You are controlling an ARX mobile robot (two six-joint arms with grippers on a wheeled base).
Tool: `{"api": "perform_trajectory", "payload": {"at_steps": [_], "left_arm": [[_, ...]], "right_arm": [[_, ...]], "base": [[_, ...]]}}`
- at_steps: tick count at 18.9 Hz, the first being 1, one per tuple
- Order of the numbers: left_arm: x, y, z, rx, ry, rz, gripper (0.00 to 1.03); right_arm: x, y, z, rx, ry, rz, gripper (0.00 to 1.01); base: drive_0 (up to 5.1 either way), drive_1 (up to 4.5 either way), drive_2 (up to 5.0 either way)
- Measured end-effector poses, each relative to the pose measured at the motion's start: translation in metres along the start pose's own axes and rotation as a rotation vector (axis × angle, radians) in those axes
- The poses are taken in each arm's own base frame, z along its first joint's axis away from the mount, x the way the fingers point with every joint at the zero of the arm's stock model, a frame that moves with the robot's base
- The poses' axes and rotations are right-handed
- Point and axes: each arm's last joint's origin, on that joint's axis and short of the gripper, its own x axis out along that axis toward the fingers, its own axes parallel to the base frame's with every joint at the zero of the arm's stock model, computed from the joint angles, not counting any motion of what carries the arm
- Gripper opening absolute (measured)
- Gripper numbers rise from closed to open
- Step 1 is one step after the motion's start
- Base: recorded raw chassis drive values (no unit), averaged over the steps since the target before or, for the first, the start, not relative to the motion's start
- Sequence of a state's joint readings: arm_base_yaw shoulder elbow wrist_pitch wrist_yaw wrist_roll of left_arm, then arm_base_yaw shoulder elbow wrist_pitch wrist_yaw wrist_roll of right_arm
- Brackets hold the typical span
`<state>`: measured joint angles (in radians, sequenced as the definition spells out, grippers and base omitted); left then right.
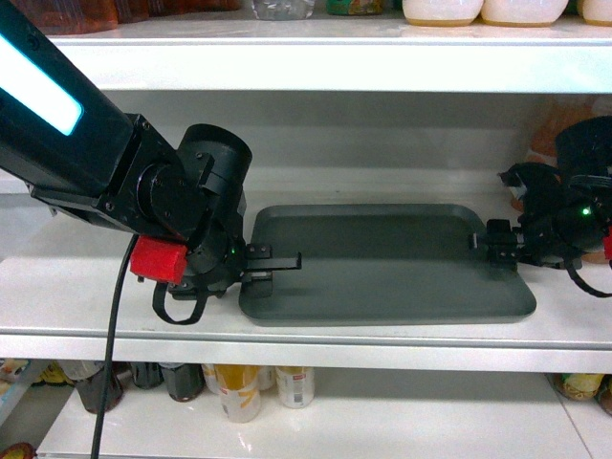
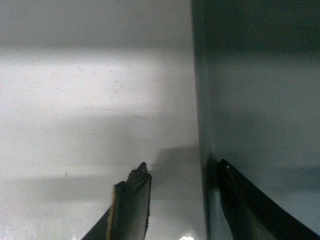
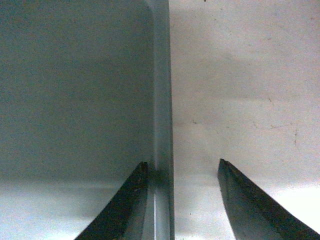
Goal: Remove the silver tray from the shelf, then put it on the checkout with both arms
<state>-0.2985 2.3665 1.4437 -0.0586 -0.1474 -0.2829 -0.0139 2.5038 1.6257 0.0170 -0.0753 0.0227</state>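
Observation:
The silver tray (image 1: pixel 382 263) lies flat on the white shelf (image 1: pixel 86 287), its long side facing me. My left gripper (image 1: pixel 277 267) is at the tray's left short edge and is open. In the left wrist view that gripper (image 2: pixel 182 167) straddles the tray (image 2: pixel 260 100) rim, with one finger over the shelf (image 2: pixel 90 100) and the other over the tray. My right gripper (image 1: pixel 492 244) is open at the right short edge. In the right wrist view it (image 3: pixel 182 164) spans the rim, one finger on the tray (image 3: pixel 75 90) and one over the shelf (image 3: pixel 240 90). The checkout is out of view.
An upper shelf board (image 1: pixel 335 67) hangs low over the tray and carries jars and white bowls (image 1: pixel 440 10). Bottles and cans (image 1: pixel 239 387) stand on the shelf below. A black cable (image 1: pixel 110 363) hangs from my left arm.

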Motion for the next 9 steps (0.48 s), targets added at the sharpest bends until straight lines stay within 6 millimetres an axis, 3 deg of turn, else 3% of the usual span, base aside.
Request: {"api": "perform_trajectory", "payload": {"at_steps": [4, 9], "left_arm": [[-0.001, -0.004, -0.007, -0.044, -0.003, -0.033, 0.03], [-0.022, 0.001, -0.03, -0.066, -0.058, -0.035, 0.03]], "right_arm": [[-0.005, 0.004, -0.007, -0.033, -0.022, 0.008, 0.04], [-0.03, 0.002, -0.034, 0.008, -0.044, 0.029, 0.03]], "base": [[0.0, 0.0, 0.0], [0.0, 0.0, 0.0]]}}
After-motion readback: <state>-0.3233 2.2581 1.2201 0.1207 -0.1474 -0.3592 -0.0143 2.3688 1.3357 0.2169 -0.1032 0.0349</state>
